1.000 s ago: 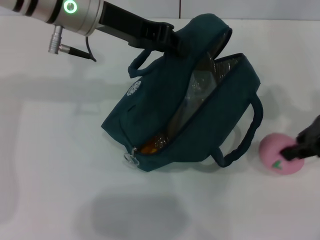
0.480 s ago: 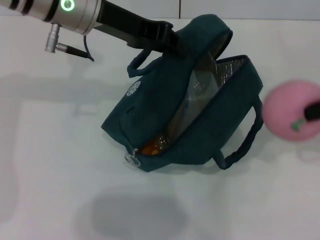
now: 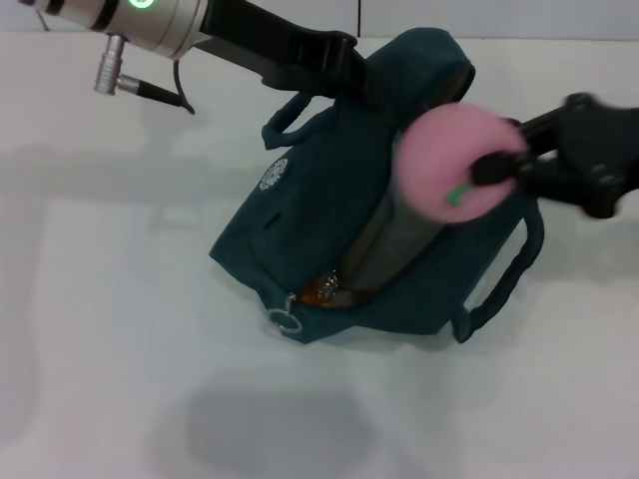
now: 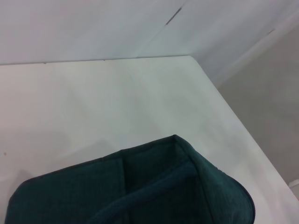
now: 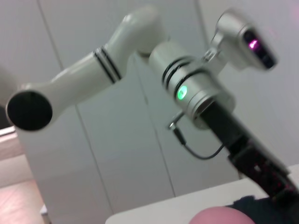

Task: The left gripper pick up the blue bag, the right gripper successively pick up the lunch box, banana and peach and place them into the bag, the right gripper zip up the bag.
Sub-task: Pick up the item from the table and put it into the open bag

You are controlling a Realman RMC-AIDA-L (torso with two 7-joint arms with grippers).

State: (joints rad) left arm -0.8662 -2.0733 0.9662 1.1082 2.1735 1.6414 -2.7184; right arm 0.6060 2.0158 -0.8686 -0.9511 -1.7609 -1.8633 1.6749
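The blue bag (image 3: 329, 215) stands on the white table, tilted, its top open. My left gripper (image 3: 361, 82) is shut on the bag's far top edge and holds it up; the bag's fabric also shows in the left wrist view (image 4: 154, 186). My right gripper (image 3: 491, 170) is shut on the pink peach (image 3: 451, 177) and holds it in the air over the bag's opening. A bit of the peach shows in the right wrist view (image 5: 219, 216). Something orange (image 3: 321, 289), perhaps the banana, shows inside the bag near its front end. The lunch box is not clearly seen.
The bag's loose handle (image 3: 504, 284) hangs out to the right. A zipper pull ring (image 3: 288, 320) sits at the bag's near corner. The table's far edge (image 3: 559, 38) meets a wall. My left arm (image 5: 140, 51) shows in the right wrist view.
My right gripper lifted the peach off the table at the right and carried it left and up, over the bag's opening. The bag shifted slightly under the left gripper's hold.
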